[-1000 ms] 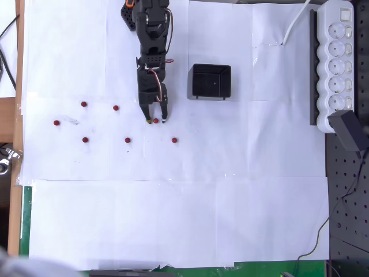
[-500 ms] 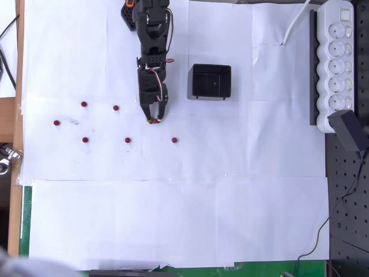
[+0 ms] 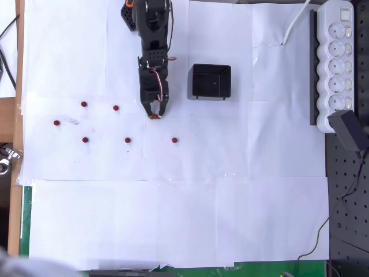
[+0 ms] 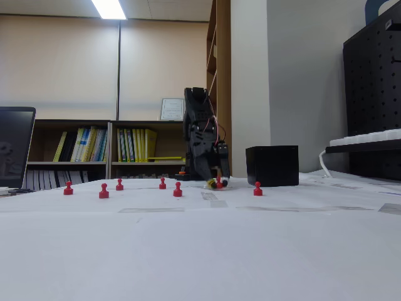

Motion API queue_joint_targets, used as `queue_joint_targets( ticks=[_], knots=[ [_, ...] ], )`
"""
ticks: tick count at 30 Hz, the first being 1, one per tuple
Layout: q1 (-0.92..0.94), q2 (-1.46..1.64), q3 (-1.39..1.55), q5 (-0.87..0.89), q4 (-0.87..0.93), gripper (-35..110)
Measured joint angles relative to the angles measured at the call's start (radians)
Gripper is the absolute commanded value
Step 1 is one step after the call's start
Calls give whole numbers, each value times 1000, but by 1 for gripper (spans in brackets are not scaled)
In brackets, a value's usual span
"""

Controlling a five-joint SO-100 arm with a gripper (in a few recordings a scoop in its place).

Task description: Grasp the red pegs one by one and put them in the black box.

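Red pegs: six loose on the white paper in the overhead view, at (image 3: 84, 104), (image 3: 116, 108), (image 3: 56, 123), (image 3: 85, 139), (image 3: 127, 139) and (image 3: 174, 139). A seventh peg (image 3: 155, 116) sits between the gripper's fingertips. In the fixed view the loose ones stand upright in a rough row, e.g. (image 4: 68, 189), (image 4: 104, 191), (image 4: 119, 185), (image 4: 162, 183), (image 4: 178, 190), (image 4: 257, 189); the gripped peg (image 4: 218, 184) is low at the fingertips, and whether it touches the paper cannot be told.

Gripper (image 3: 154, 114) (black, pointing toward 6 o'clock in the overhead view): fingers pinched close on the seventh peg, a narrow gap filled by the red dot. In the fixed view the gripper (image 4: 216, 182) hangs down just above or at the paper, a bit of yellow showing at the tip.

Black box (image 3: 211, 81): open top, glossy inside, at about 2 o'clock from the gripper and near it, not touching. From the box, the nearest loose peg lies at roughly 7 o'clock. In the fixed view the box (image 4: 272, 165) stands to the right of the arm; contents can't be seen from that side.

Arm (image 3: 151, 46) runs from its base at the top edge down toward 6 o'clock, red and white wires along it.

Outward: white paper sheets (image 3: 173, 219) cover the table; white power strip (image 3: 338, 63) at 3 o'clock from the box, along the right edge, with a black adapter (image 3: 349, 130) at its lower end. Fixed view background (blurry): bookshelf with books (image 4: 106, 145), a dark screen edge (image 4: 14, 147) at left.
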Motion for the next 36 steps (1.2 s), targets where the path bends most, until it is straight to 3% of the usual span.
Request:
queue_joint_targets(
  ticks=[7, 13, 19, 31, 36],
  knots=[
    [-114, -60, 552, -198, 841, 0],
    [-311, -61, 968, -357, 1333, 0],
    [-483, 52, 1045, -486, 1401, 0],
    [-555, 373, 937, -540, 1134, 0],
    [-566, 416, 839, -523, 1068, 7]
  ],
)
